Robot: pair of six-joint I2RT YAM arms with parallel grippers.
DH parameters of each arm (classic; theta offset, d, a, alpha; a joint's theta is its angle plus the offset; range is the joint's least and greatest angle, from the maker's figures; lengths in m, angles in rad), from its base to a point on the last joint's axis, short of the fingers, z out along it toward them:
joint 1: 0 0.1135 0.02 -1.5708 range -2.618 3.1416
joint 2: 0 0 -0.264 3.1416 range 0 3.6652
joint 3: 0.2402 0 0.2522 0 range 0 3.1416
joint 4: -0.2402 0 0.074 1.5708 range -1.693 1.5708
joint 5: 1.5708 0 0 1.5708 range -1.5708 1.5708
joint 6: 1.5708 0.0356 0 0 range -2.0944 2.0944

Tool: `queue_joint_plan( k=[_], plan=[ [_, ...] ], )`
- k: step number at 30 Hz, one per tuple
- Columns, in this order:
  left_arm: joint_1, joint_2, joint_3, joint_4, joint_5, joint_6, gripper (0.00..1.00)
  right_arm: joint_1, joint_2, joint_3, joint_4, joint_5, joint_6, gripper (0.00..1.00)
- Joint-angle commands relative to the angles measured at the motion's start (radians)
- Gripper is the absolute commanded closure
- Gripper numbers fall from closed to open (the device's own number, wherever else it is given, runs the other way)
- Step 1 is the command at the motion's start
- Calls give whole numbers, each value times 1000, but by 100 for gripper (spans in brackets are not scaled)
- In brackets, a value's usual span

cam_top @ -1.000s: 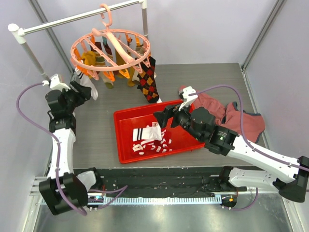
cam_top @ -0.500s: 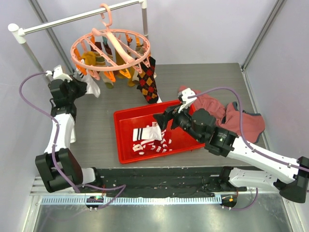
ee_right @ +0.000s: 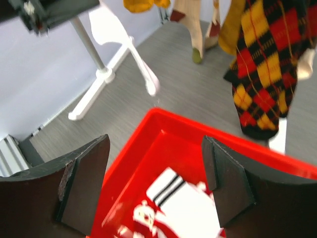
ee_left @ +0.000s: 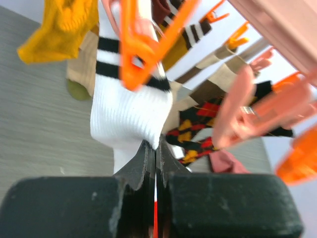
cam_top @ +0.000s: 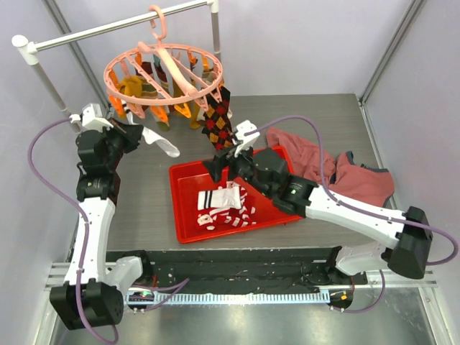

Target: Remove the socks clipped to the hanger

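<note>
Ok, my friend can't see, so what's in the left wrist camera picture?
The left gripper pinches the middle of a white sock with black bands hanging from an orange peg. A yellow sock and an argyle sock hang nearby.

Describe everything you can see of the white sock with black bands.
The white sock is ribbed knit with two black bands near its cuff. An orange peg appears to pinch it at the bands. The left gripper is shut on it below the cuff, and its free end sticks out past the gripper.
</note>
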Motion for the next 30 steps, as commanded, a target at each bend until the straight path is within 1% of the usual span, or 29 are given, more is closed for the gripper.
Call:
queue_joint_plan(
  k=[1,4,5,8,10,14,19,23,25,26,27,28,30],
  plan=[
    [-1,-69,-40,-59,43,-102,100,12,84,79,246,-10,-87,17],
    [-2,-94,-43,-88,92,-134,100,29,194,131,322,-12,-148,17],
    [-4,-100,-46,-91,121,-152,100,46,223,160,339,-9,-203,16],
    [-5,-121,-57,-109,156,-173,100,63,341,231,374,-9,-268,16],
    [-7,-135,-62,-129,173,-173,100,68,409,259,394,-38,-279,15],
    [-8,-154,-56,-185,169,-162,100,75,487,320,428,-56,-296,15],
    [-8,-174,-48,-198,204,-189,100,80,563,391,425,-110,-288,15],
    [-7,-184,-25,-220,213,-197,100,80,630,449,414,-79,-282,15],
    [-7,-187,-14,-232,221,-205,100,82,671,486,411,-75,-282,17],
    [-7,-189,-13,-232,227,-214,100,80,684,503,408,-70,-281,21],
    [-7,-192,-11,-237,227,-217,100,82,713,521,396,-61,-281,26],
    [-8,-194,-7,-238,227,-222,100,82,724,553,387,-52,-277,49],
    [-8,-198,-1,-246,218,-220,100,80,737,572,385,-8,-264,76]
  ],
)
